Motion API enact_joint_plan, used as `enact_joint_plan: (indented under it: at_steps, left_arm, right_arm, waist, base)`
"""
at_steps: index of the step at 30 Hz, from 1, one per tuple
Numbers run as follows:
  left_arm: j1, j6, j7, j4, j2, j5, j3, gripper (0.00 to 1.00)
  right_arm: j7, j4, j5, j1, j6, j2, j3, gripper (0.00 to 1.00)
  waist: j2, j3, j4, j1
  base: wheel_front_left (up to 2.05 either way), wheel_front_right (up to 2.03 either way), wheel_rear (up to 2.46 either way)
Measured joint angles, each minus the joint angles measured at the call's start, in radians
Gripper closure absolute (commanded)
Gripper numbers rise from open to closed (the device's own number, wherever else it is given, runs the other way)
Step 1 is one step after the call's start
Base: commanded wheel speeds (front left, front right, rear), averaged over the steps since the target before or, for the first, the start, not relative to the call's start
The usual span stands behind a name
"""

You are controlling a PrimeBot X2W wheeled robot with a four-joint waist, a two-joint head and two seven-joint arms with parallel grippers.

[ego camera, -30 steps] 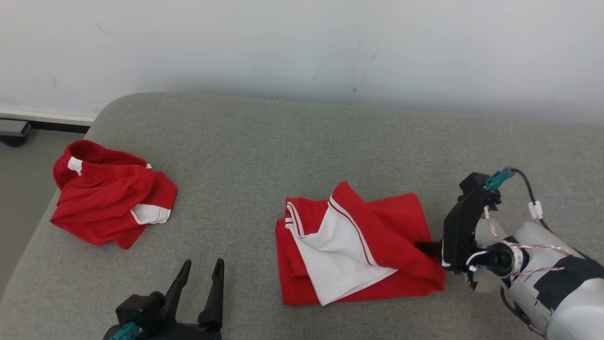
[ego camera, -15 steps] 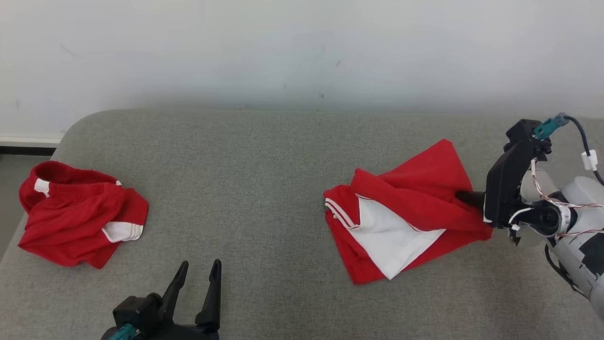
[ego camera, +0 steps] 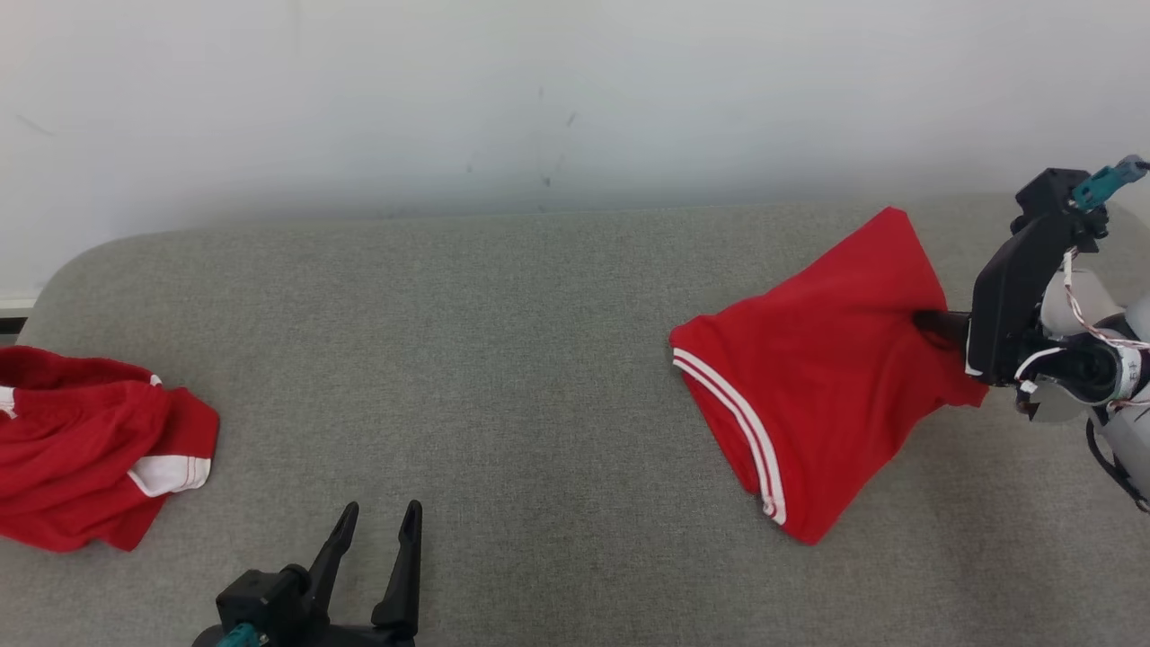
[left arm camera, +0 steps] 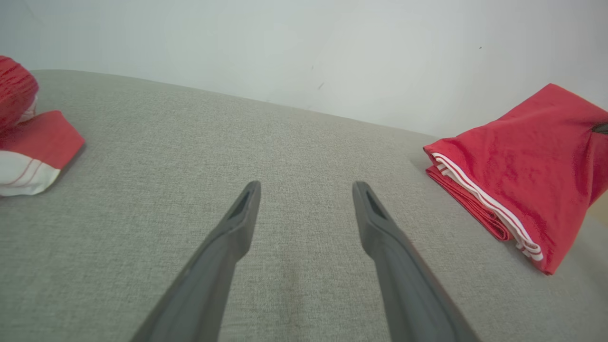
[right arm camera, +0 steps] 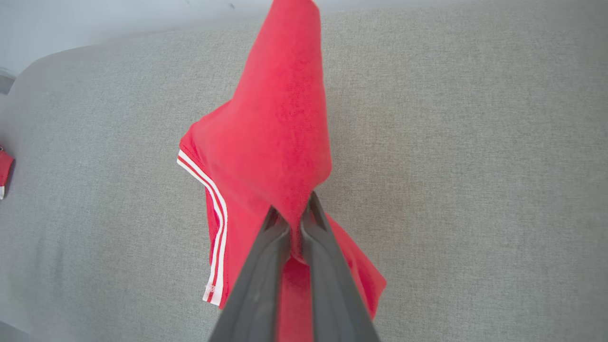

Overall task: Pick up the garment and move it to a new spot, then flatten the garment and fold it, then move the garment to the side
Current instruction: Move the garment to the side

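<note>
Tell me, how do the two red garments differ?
The right garment is folded fairly flat; the left garment lies crumpled in a heap. The right gripper pinches the right garment's edge; nothing touches the left garment. Both are red with white trim, on the grey cushion.

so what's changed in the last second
The right pincer, shut on the folded garment, has pulled it to the robot's right across the grey cushion; its white panel no longer shows. The left pincer stays open and idle, and the crumpled garment lies where it was; only the camera turned.
</note>
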Motion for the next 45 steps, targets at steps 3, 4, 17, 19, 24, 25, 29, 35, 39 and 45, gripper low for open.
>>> enact_joint_plan:
  at_steps: [3, 4, 17, 19, 24, 25, 29, 35, 39, 45]
  left_arm:
    - [0.000, -0.007, 0.000, -0.002, 0.003, 0.003, 0.000, 0.00]
    - [0.000, -0.007, 0.000, -0.004, 0.005, 0.003, 0.000, 0.00]
    - [-0.012, -0.019, 0.000, -0.024, 0.022, 0.019, -0.006, 0.00]
    - [-0.024, -0.025, 0.000, -0.029, 0.026, 0.020, -0.007, 0.00]
    - [-0.028, -0.026, 0.000, -0.037, 0.039, 0.021, -0.007, 0.00]
    - [-0.028, -0.026, 0.000, -0.039, 0.041, 0.021, -0.007, 0.00]
    - [-0.034, -0.035, 0.000, -0.044, 0.045, 0.028, -0.008, 0.00]
    - [-0.063, -0.035, 0.000, -0.049, 0.045, 0.029, -0.015, 0.00]
    - [-0.067, -0.044, -0.004, -0.049, 0.044, 0.029, -0.018, 0.00]
    - [-0.075, -0.052, -0.004, -0.048, 0.045, 0.029, -0.019, 0.00]
  right_arm:
    - [0.008, 0.012, -0.012, -0.019, -0.004, -0.014, 0.000, 1.00]
    - [0.009, 0.019, -0.013, -0.023, -0.006, -0.016, 0.000, 1.00]
    - [0.011, 0.101, -0.058, -0.060, -0.040, -0.073, -0.002, 1.00]
    - [0.006, 0.122, -0.067, -0.072, -0.041, -0.083, -0.002, 1.00]
    - [-0.014, 0.153, -0.107, -0.101, -0.044, -0.116, 0.006, 1.00]
    - [-0.018, 0.158, -0.116, -0.103, -0.044, -0.122, 0.010, 1.00]
    - [-0.041, 0.177, -0.152, -0.112, -0.058, -0.129, 0.029, 1.00]
    - [-0.082, 0.213, -0.199, -0.113, -0.067, -0.140, 0.057, 1.00]
    - [-0.102, 0.230, -0.245, -0.114, -0.083, -0.146, 0.084, 1.00]
    - [-0.135, 0.268, -0.276, -0.115, -0.092, -0.159, 0.098, 1.00]
  waist:
    - [0.0000, 0.006, -0.012, 0.0000]
    - [0.0000, 0.009, -0.016, 0.0000]
    - [0.0000, 0.060, -0.043, 0.0001]
    - [0.0000, 0.070, -0.043, 0.0001]
    - [0.0000, 0.094, -0.040, 0.0001]
    - [0.0000, 0.099, -0.039, 0.0001]
    - [0.0000, 0.118, -0.033, 0.0001]
    - [0.0000, 0.142, -0.021, 0.0000]
    - [0.0000, 0.156, -0.010, 0.0000]
    - [0.0000, 0.171, 0.008, 0.0000]
  base:
    - [0.00, 0.00, 0.00]
    - [0.00, 0.00, 0.00]
    - [0.00, 0.00, 0.00]
    - [0.00, 0.00, 0.00]
    - [0.00, 0.00, 0.00]
    - [0.00, 0.00, 0.00]
    - [0.00, 0.00, 0.00]
    - [0.00, 0.00, 0.00]
    - [0.00, 0.00, 0.00]
    - [0.00, 0.00, 0.00]
